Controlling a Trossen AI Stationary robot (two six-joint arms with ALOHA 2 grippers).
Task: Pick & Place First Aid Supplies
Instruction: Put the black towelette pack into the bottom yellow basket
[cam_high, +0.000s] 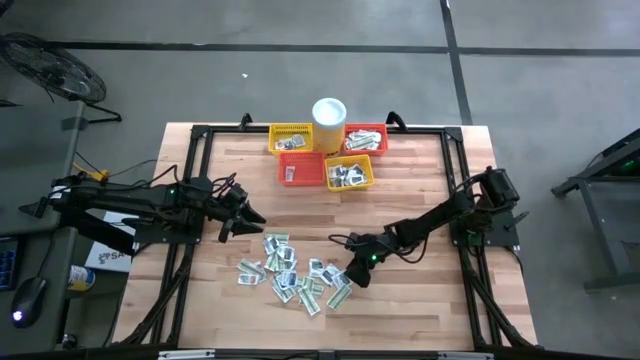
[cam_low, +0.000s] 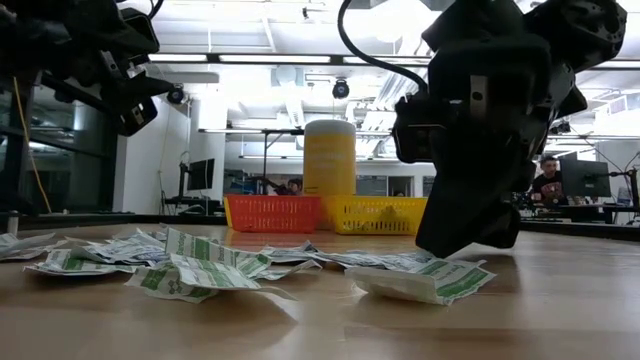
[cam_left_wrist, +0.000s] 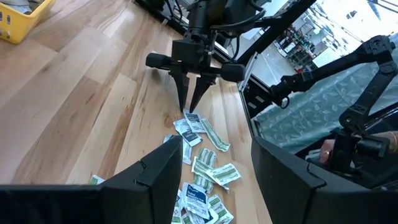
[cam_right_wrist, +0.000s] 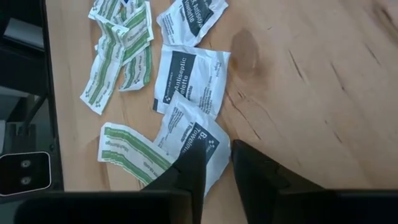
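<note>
The first aid supplies (cam_high: 290, 275) lie as a loose pile of small white, grey and green-striped sachets on the near middle of the wooden table. My right gripper (cam_right_wrist: 219, 155) slants down at the pile's right edge. Its fingers stand a narrow gap apart, over the edge of a white sachet with dark print (cam_right_wrist: 186, 140). In the left wrist view the right gripper (cam_left_wrist: 188, 112) ends at that sachet (cam_left_wrist: 193, 121). My left gripper (cam_high: 250, 215) hangs open above the table, left of the pile, with nothing between its fingers. My right gripper comes at the white sachet from above and from the table's right, slanting down. One fingertip (cam_right_wrist: 196, 163) stands over the sachet's near edge (cam_right_wrist: 211, 149) and the other beside it over bare wood. The sachet lies flat. I cannot tell whether the fingers touch it.
At the table's far middle stand small mesh baskets, yellow (cam_high: 291, 138), red-orange (cam_high: 300, 170), yellow (cam_high: 349, 173) and red-orange (cam_high: 365, 138), some with sachets in them. A yellow tub with a white lid (cam_high: 329, 115) stands at the back among them. Bare wood lies right of the pile (cam_right_wrist: 311, 93).
</note>
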